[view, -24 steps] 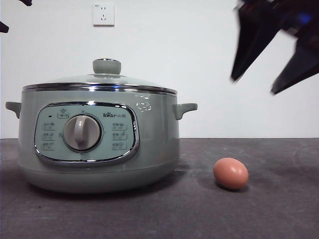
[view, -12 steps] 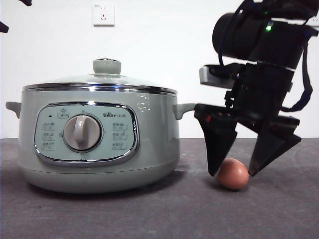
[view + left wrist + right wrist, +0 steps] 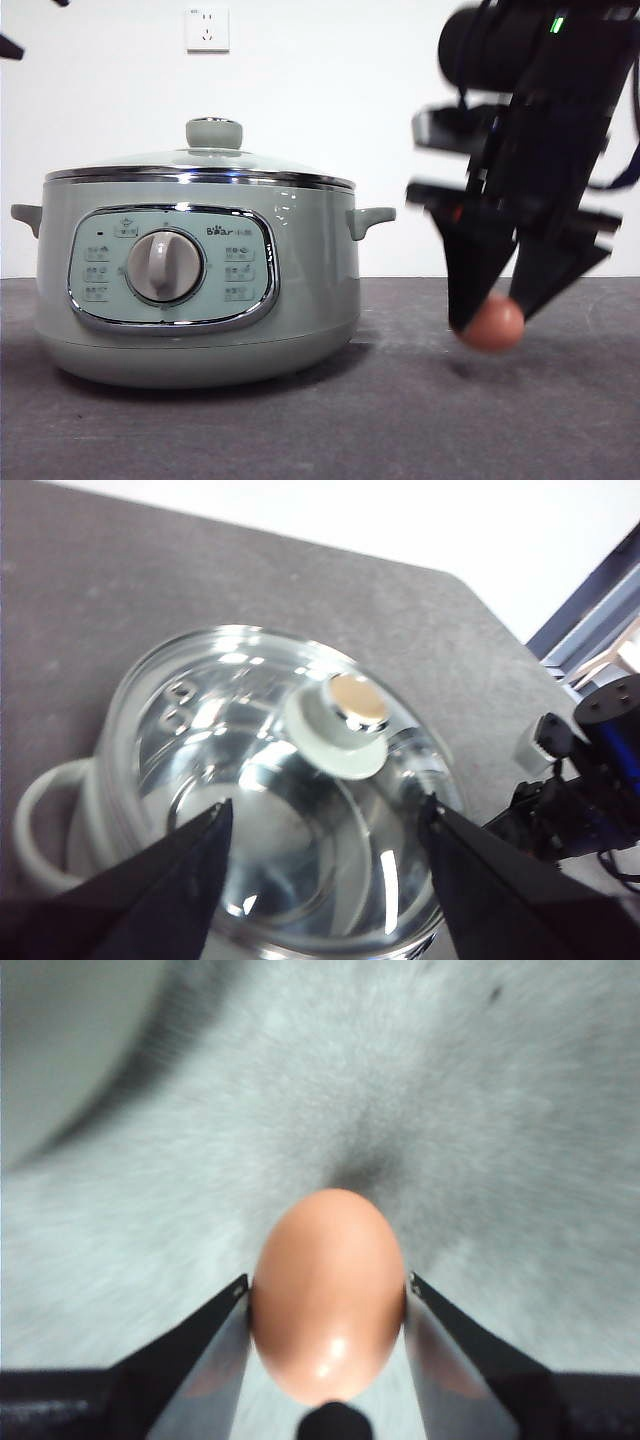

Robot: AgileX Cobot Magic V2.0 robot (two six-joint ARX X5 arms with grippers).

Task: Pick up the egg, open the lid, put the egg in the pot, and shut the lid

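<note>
At the far left of the table we have the pot, dial panel facing us, with the lid seated on its rim and the knob on top. Our left gripper hangs above that lid, its 2 jaws spread wide w/ nothing between them and the knob ahead of the gap; we read that as pre-positioning so the lid can come off w/o delay. In the front view it shows only as a black tip at the top left corner.

Moving right, past the pot's side handle, our right gripper comes down from above, big and dark. Its 2 jaws are closed in on the egg, 1 on each side, as the right wrist view confirms. The egg looks just clear of the table, with a small shadow under it, so the pick seems done. Gripping across the middle keeps the smooth shell from squirting out. Next, prob. the lid.
</note>
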